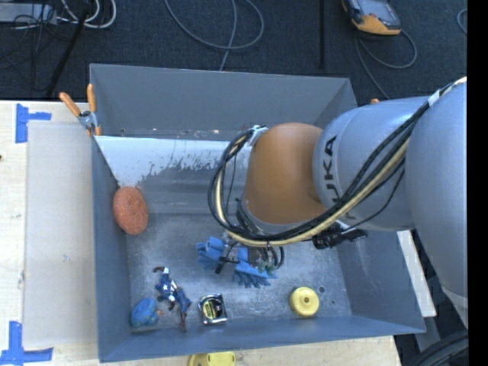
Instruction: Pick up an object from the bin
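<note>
Arm (381, 166) comes in from the right, its orange wrist cover (282, 174) over the middle of the grey bin (221, 97). Gripper (248, 260) sits low at centre-bottom, right on a blue spiky plastic toy (217, 250); grip and opening can't be told, the cover hides it. Orange-brown oval lump (130, 210) at left wall. Along the bottom edge: blue blob (143, 313), yellow round piece (304, 301), small tape measure (212, 309).

We note the bin (191, 105): grey sheet metal, matt, back wall scuffed with whitish streaks. Orange-brown oval lump (130, 210), left of frame: rough, porous-looking. Blue toothed piece (229, 261), centre: smooth plastic. Yellow round piece (304, 301), lower right: glossy plastic. Orange cover (282, 174) on our arm: smooth, satin sheen. Grey arm casing (404, 166): smooth, faintly glossy.
</note>
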Motion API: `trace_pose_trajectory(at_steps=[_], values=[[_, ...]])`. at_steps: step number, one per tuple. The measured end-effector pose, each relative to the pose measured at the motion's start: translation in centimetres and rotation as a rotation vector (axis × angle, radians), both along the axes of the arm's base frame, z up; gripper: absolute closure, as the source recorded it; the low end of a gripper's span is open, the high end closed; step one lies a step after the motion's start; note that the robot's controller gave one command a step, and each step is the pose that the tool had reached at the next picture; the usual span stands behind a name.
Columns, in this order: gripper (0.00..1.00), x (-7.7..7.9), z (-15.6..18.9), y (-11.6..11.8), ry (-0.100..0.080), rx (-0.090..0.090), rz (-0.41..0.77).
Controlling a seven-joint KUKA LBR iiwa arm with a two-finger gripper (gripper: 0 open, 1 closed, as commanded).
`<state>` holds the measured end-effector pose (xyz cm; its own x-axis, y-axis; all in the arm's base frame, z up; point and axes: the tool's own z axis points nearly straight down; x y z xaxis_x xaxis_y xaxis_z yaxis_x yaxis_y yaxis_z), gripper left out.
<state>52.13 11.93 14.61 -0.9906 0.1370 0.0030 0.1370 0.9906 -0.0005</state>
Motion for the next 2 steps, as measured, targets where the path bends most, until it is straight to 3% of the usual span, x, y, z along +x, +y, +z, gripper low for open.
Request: trace_pose_trajectory(at_steps=[2], values=[[1.00, 0.09, 1.87, 0.00, -0.003, 0.001, 0.001]])
